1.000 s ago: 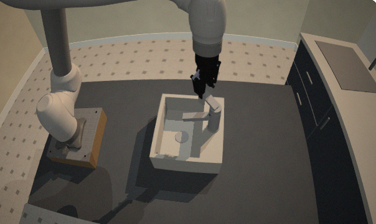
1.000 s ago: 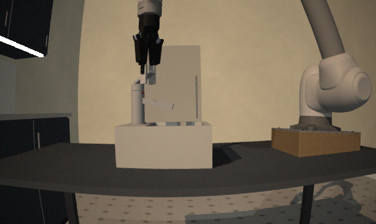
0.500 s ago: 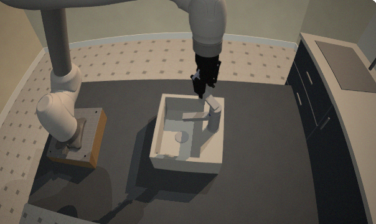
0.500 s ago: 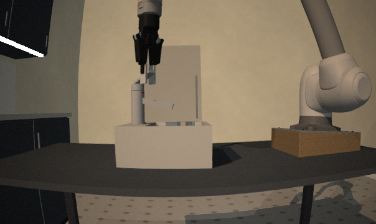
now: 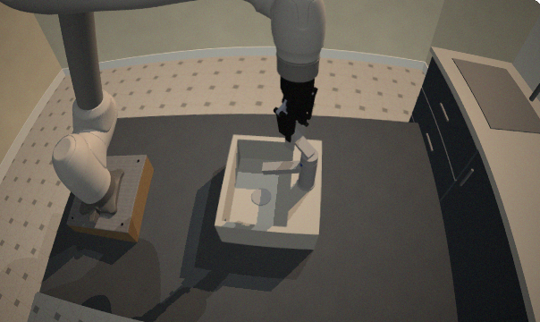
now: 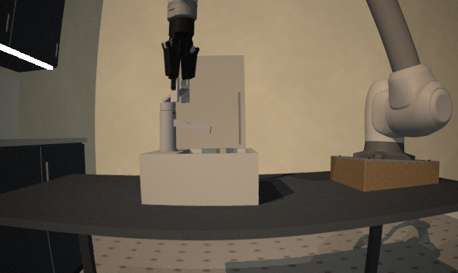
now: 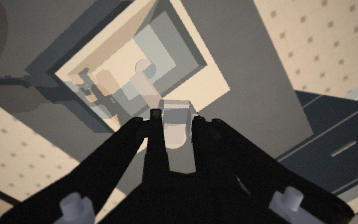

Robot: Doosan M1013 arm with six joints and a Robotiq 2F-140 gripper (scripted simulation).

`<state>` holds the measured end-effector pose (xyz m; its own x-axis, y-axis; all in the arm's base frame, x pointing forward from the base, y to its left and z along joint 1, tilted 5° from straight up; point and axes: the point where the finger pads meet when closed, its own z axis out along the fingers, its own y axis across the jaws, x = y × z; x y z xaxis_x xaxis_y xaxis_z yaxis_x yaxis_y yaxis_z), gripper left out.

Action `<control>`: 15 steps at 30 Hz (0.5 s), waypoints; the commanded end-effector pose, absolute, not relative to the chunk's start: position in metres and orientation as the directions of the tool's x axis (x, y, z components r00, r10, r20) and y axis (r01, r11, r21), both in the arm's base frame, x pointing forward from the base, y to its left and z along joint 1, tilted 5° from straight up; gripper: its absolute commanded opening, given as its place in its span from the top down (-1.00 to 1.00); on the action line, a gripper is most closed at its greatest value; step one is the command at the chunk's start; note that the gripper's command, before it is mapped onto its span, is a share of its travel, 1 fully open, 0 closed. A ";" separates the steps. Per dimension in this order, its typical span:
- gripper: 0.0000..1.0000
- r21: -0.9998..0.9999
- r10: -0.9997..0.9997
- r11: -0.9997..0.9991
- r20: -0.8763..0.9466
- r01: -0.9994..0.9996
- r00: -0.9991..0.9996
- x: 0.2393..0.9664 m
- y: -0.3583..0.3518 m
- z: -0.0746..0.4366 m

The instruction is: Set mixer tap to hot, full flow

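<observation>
A grey mixer tap (image 5: 307, 172) stands at the right rim of a white sink basin (image 5: 270, 192) on the dark table. Its spout (image 5: 281, 166) reaches out over the basin. The lever (image 5: 304, 146) is tilted steeply up and points toward the far side, away from the spout. In the exterior view a red dot (image 6: 173, 113) shows on the tap body (image 6: 167, 127). My gripper (image 5: 291, 135) comes down from above and is shut on the lever's end; it also shows in the exterior view (image 6: 179, 86). In the wrist view the lever (image 7: 176, 131) sits between the black fingers.
The arm's base stands on a wooden block (image 5: 113, 201) at the left of the table. A dark cabinet with a counter (image 5: 489, 134) runs along the right. A tall back panel (image 6: 214, 102) rises behind the basin.
</observation>
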<state>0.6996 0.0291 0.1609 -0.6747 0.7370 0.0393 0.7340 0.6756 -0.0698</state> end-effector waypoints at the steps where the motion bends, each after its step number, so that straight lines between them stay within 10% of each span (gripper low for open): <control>1: 1.00 -0.069 0.737 0.676 0.038 0.734 -0.675 0.700 0.029 0.161; 9: 1.00 -0.069 0.737 0.676 0.038 0.734 -0.675 0.700 0.029 0.161; 10: 0.17 -0.069 0.737 0.676 0.038 0.734 -0.675 0.700 0.029 0.161; 15: 0.17 -0.069 0.737 0.676 0.038 0.734 -0.675 0.700 0.029 0.161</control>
